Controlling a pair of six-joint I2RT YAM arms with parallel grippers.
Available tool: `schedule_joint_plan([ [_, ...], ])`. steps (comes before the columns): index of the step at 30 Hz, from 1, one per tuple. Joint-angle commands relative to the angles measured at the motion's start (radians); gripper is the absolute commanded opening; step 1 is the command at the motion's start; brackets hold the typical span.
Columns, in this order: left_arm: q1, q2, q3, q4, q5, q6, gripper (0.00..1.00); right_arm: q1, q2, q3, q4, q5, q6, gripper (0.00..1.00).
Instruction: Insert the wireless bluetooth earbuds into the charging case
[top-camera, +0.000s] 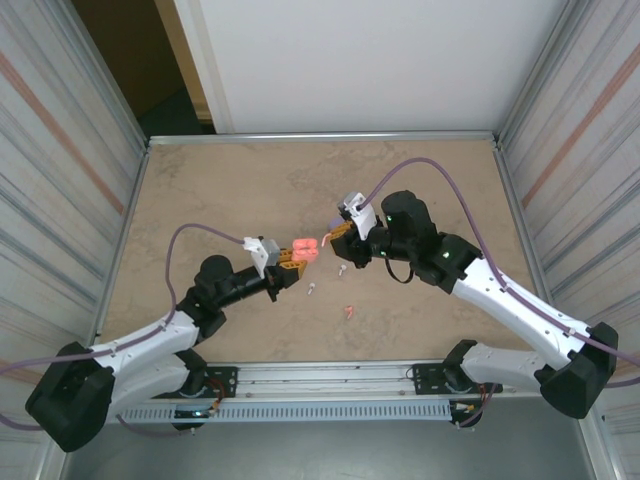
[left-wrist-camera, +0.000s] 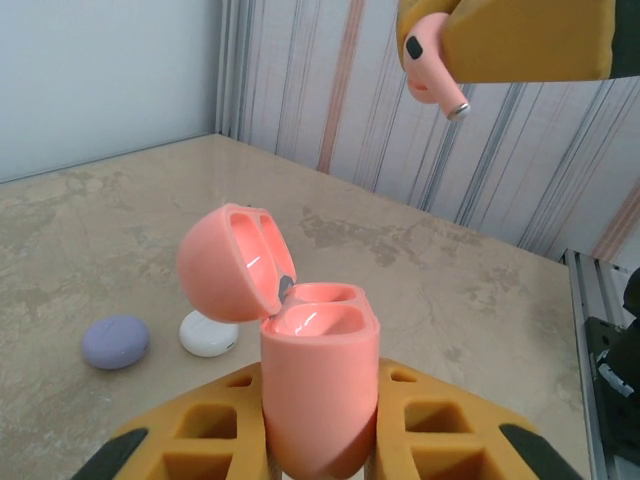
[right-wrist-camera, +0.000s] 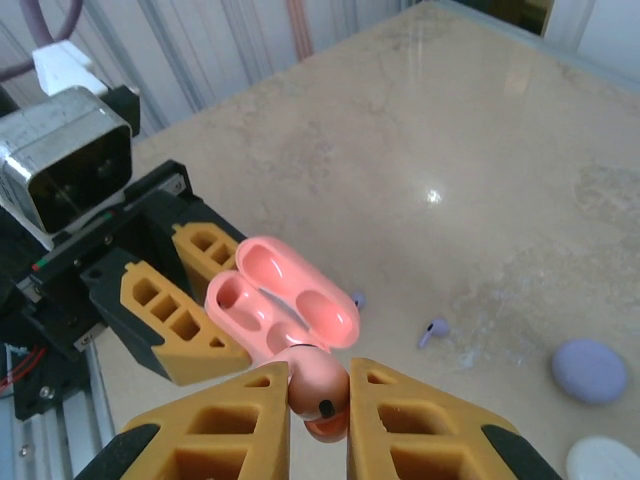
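My left gripper (left-wrist-camera: 320, 435) is shut on the coral-red charging case (left-wrist-camera: 320, 390), holding it upright with the lid (left-wrist-camera: 232, 262) swung open and both wells empty. In the top view the case (top-camera: 303, 250) hangs above mid-table. My right gripper (right-wrist-camera: 318, 400) is shut on a coral-red earbud (right-wrist-camera: 320, 385), just above and beside the open case (right-wrist-camera: 280, 305). From the left wrist view that earbud (left-wrist-camera: 432, 70) points stem-down, high to the right of the case. Another coral earbud (top-camera: 348, 311) lies on the table. Two purple earbuds (right-wrist-camera: 432, 330) (right-wrist-camera: 358, 298) lie beyond the case.
A purple case (left-wrist-camera: 116, 341) and a white case (left-wrist-camera: 208, 333) lie shut on the tabletop (top-camera: 220, 190), side by side. A tiny pale earbud (top-camera: 311, 290) rests near the table's middle. Metal rails (top-camera: 330, 378) run along the near edge, and corrugated walls stand on both sides.
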Motion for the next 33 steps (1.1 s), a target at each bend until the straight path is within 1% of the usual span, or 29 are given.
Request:
schedule_joint_plan([
  [1,-0.009,0.015,0.024,0.105,0.033,-0.04,0.0,0.017,-0.013,0.026,0.071,0.021,-0.044,0.17],
  [9,-0.008,0.045,0.036,0.163,0.052,-0.077,0.0,0.052,0.003,0.03,0.122,0.06,-0.079,0.16],
  [21,-0.009,0.067,0.043,0.214,0.061,-0.11,0.0,0.115,0.039,0.046,0.138,0.169,-0.126,0.17],
  [33,-0.012,0.074,0.043,0.22,0.061,-0.108,0.0,0.15,0.087,0.058,0.135,0.19,-0.138,0.17],
])
